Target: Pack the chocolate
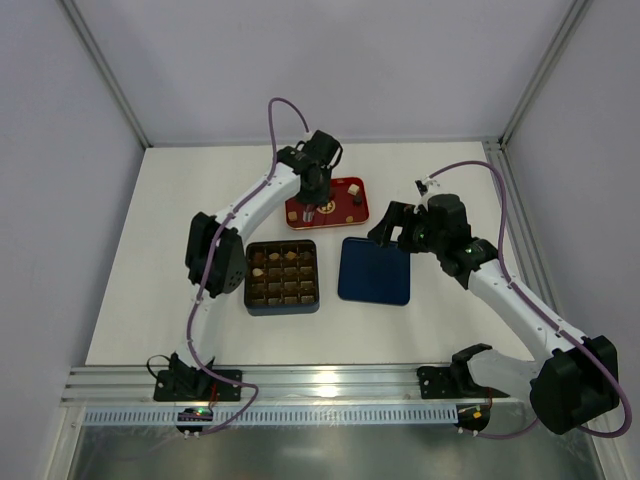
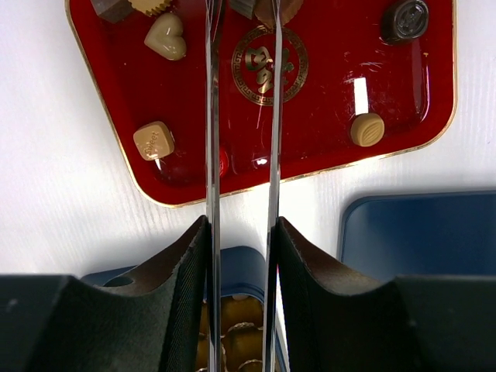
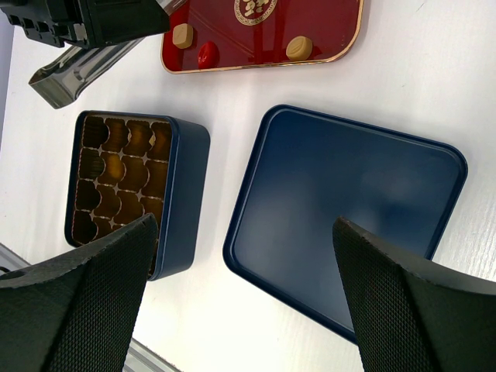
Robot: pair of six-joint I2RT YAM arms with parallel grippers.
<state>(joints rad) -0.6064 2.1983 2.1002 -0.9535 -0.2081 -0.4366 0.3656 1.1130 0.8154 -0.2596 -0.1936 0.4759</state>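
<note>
The left gripper [image 2: 242,236], pinching thin steel tongs [image 2: 211,116], faces the brown chocolate piece [image 2: 273,9] at 12 o'clock on the glossy red tray [image 2: 333,46]; the spread right gripper [image 3: 244,232] hangs farther away.

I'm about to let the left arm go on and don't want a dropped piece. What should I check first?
1. Left gripper clamped on the tongs: ok.
2. Tongs tips closed on a piece: cannot tell, the tips reach the edge of the left wrist view.
3. Chocolate available on the red tray: ok, several pieces.
4. Box uncovered: ok, the blue lid lies beside it.
5. Right gripper open, over the lid and away from the tray: ok.
</note>
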